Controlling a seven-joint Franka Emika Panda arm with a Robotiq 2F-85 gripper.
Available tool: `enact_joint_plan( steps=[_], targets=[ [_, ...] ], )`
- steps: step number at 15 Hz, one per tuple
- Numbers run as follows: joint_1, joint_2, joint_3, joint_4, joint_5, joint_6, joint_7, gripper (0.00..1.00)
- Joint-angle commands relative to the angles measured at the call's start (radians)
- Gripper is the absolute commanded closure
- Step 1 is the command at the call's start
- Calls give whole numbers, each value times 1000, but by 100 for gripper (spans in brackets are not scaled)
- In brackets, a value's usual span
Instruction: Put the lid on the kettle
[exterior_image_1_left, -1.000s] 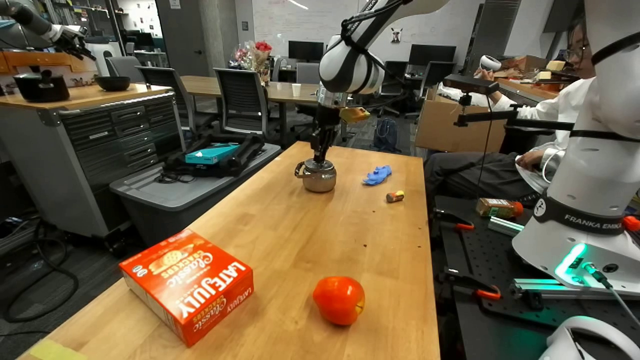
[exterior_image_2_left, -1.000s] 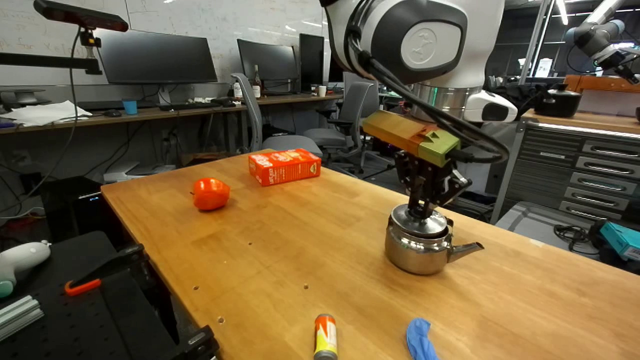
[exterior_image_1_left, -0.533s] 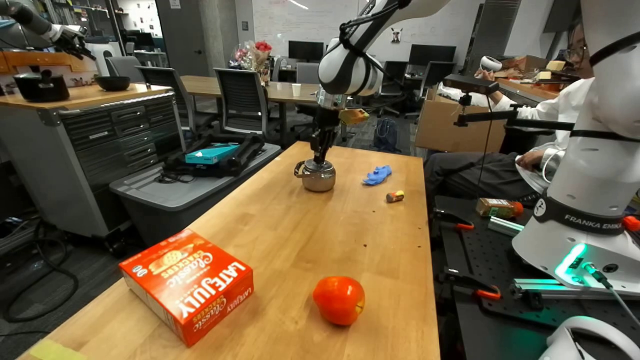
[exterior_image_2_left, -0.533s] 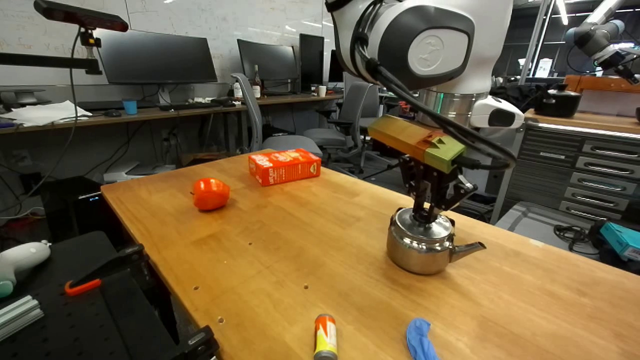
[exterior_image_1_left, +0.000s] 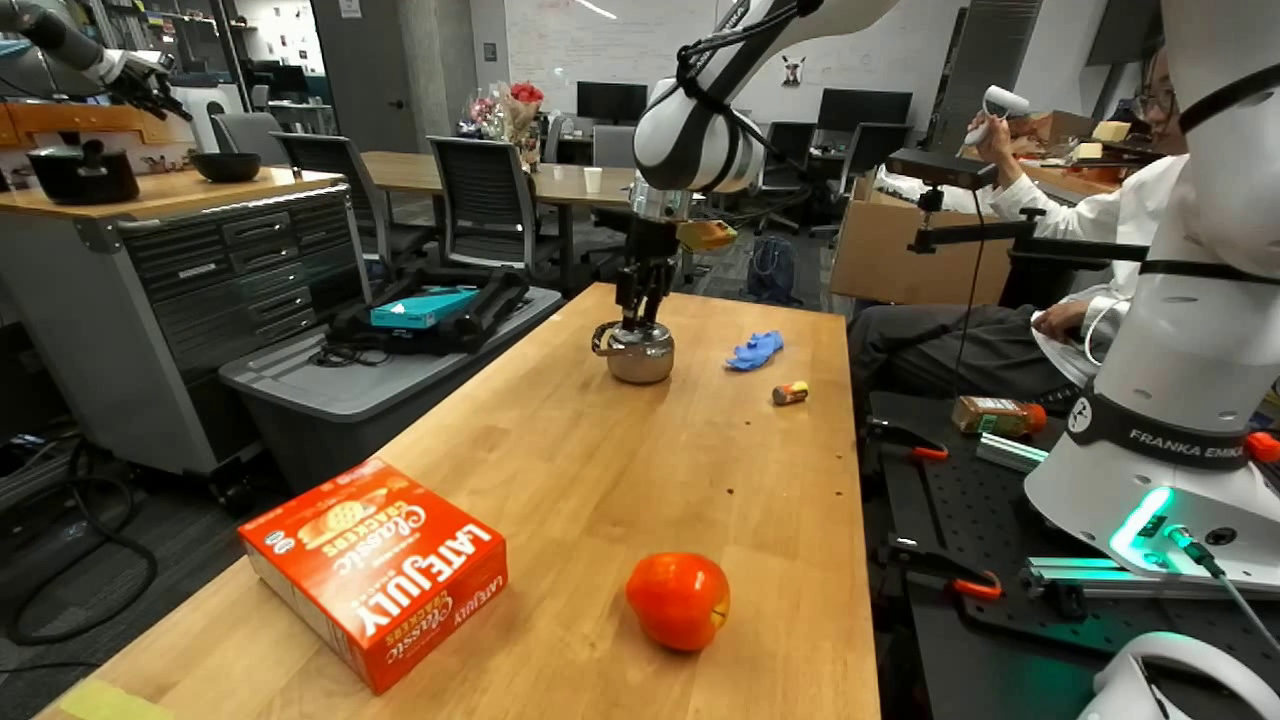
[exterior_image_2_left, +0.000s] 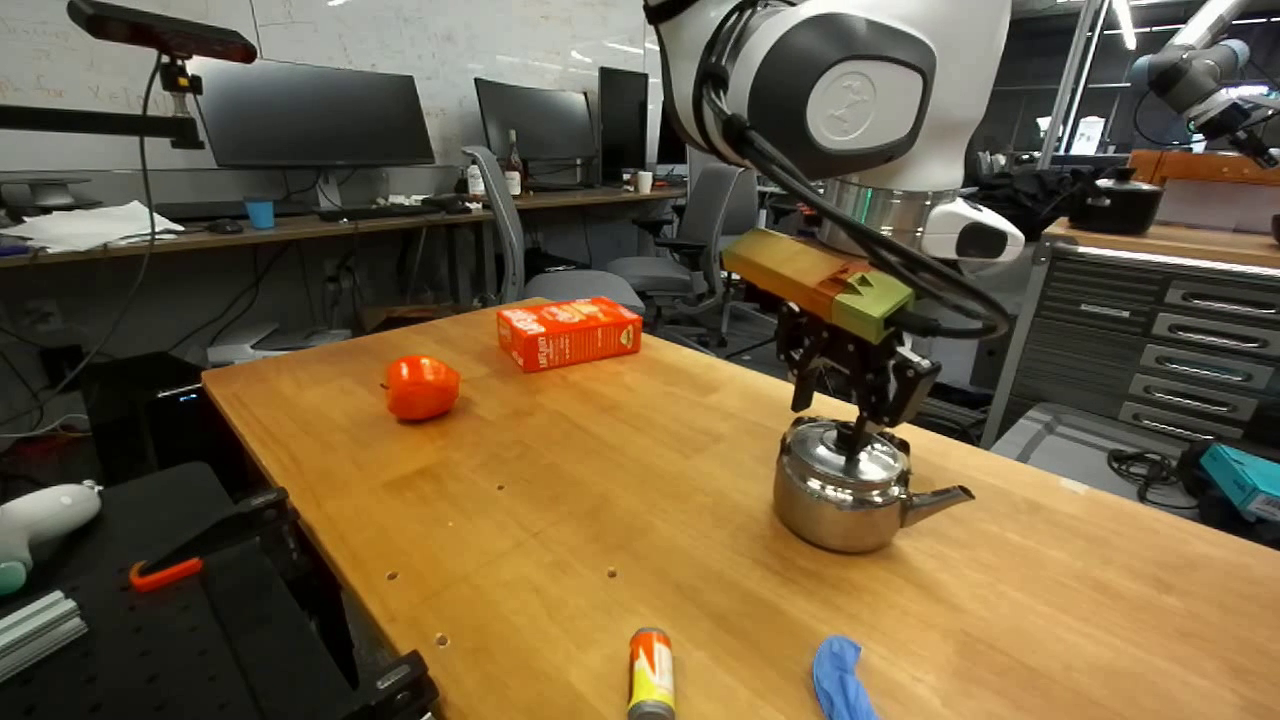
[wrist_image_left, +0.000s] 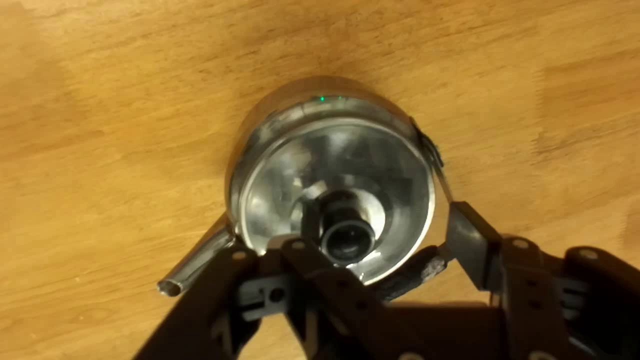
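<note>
The silvery lid (wrist_image_left: 385, 160) lies flat over the mouth of the kettle (exterior_image_2_left: 835, 515), its dark knob (wrist_image_left: 348, 242) pointing up. The squat steel kettle stands upright on the table, with its spout (exterior_image_2_left: 938, 503) on one side and its handle (wrist_image_left: 410, 275) folded down against the body. Directly above the lid, my gripper (wrist_image_left: 390, 232) is open. Its fingers straddle the knob: in the wrist view the left one is close beside it, while the right finger (wrist_image_left: 472, 242) stands well away, over the handle. Whether the left finger touches the knob I cannot tell.
Near the kettle lie a blue glove (exterior_image_1_left: 755, 350) and a small orange-yellow cylinder (exterior_image_2_left: 652, 670). Farther along the table sit a red-orange tomato (exterior_image_1_left: 678, 600) and a red cracker box (exterior_image_1_left: 375, 570). A grey bin (exterior_image_1_left: 390, 370) stands beside the table edge.
One second ago the lid sat off-centre and raised on the kettle; it then settled level. Since half a second ago my fingers have parted and let go of the knob.
</note>
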Motion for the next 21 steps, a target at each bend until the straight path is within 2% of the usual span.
enact_joint_plan(
  steps=[1,5,10,14,17,21],
  targets=[
    [-1,-29,13,-4,-5,-78,-6,2],
    [11,-59,13,-15,-7,-137,-1,0],
    [62,-140,2,-55,-35,-176,42,0],
    [118,-208,-4,-80,-96,-280,108,0],
    [149,-246,1,-76,-128,-412,141,0],
    [170,-283,13,-67,-105,-558,97,0]
  ],
)
